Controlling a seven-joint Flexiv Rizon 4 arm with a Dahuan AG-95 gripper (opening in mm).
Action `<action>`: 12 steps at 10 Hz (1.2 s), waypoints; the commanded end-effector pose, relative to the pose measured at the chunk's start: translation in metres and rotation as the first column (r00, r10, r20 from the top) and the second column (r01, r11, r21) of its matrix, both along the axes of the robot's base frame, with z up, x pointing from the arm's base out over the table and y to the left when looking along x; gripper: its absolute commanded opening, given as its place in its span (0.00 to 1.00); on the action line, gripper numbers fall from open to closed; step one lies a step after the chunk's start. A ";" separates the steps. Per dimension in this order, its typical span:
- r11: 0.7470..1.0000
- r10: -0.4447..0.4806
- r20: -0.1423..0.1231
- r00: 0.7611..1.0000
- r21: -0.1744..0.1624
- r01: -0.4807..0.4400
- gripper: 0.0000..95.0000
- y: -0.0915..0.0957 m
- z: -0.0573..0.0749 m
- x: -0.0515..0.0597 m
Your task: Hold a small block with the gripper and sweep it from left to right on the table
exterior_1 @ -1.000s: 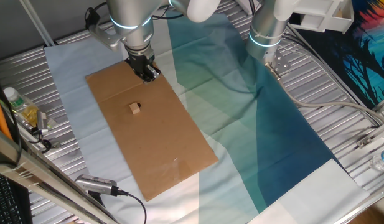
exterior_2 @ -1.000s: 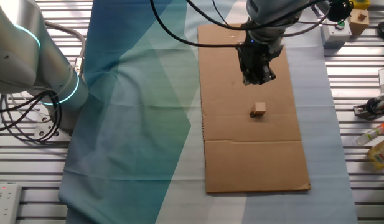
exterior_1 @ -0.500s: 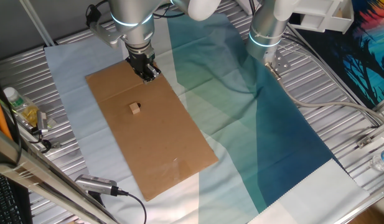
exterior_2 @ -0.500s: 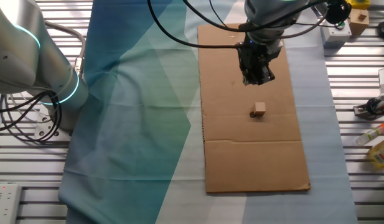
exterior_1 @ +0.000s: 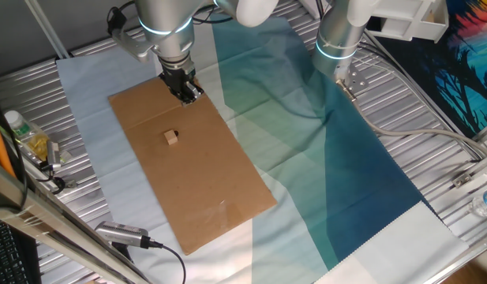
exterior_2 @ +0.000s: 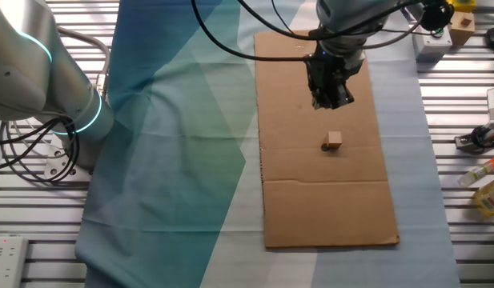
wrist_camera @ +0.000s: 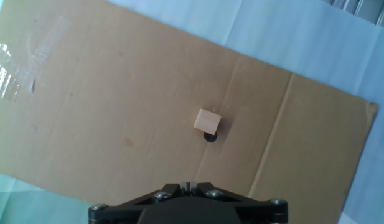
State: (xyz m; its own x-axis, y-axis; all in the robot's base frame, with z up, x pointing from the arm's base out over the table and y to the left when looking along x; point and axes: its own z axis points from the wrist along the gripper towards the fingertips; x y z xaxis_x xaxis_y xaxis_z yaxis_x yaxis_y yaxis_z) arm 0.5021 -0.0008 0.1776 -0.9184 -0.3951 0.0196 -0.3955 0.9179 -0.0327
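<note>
The small block (exterior_1: pixel 172 137) is a tan wooden cube lying free on the brown cardboard (exterior_1: pixel 204 185) over the table's pale blue cloth. It also shows in the other fixed view (exterior_2: pixel 334 141) and the hand view (wrist_camera: pixel 207 121). The black gripper (exterior_1: pixel 185 89) hovers above the cardboard's far part, a short way from the block and not touching it. It hangs above the block's far side in the other fixed view (exterior_2: pixel 330 96). In the hand view the gripper (wrist_camera: pixel 187 185) has its fingers closed together, with nothing between them.
The idle silver arm (exterior_1: pixel 338 35) stands beside the teal cloth, also in the other fixed view (exterior_2: pixel 46 72). A bottle (exterior_1: pixel 22 130) and cables lie at the table's left edge. Pens and tools (exterior_2: pixel 483 172) lie beside the cardboard. A white box (exterior_1: pixel 405 20) is at the back.
</note>
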 end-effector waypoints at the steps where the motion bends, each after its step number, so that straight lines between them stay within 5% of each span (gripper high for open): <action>1: 1.000 -0.005 0.003 1.000 0.003 0.005 0.00 0.000 0.000 -0.001; 3: 0.999 -0.025 0.001 1.000 0.020 0.025 0.00 0.000 0.000 -0.001; 9: 0.997 -0.036 -0.074 0.997 0.070 0.042 0.00 0.000 0.000 -0.001; 12: 0.996 -0.057 -0.064 0.996 0.062 0.061 0.00 0.000 0.000 -0.001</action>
State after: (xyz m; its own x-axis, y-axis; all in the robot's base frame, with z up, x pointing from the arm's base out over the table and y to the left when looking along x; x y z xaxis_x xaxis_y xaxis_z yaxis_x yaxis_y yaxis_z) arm 0.5009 -0.0010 0.1784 -0.9327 -0.3553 0.0615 -0.3516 0.9340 0.0631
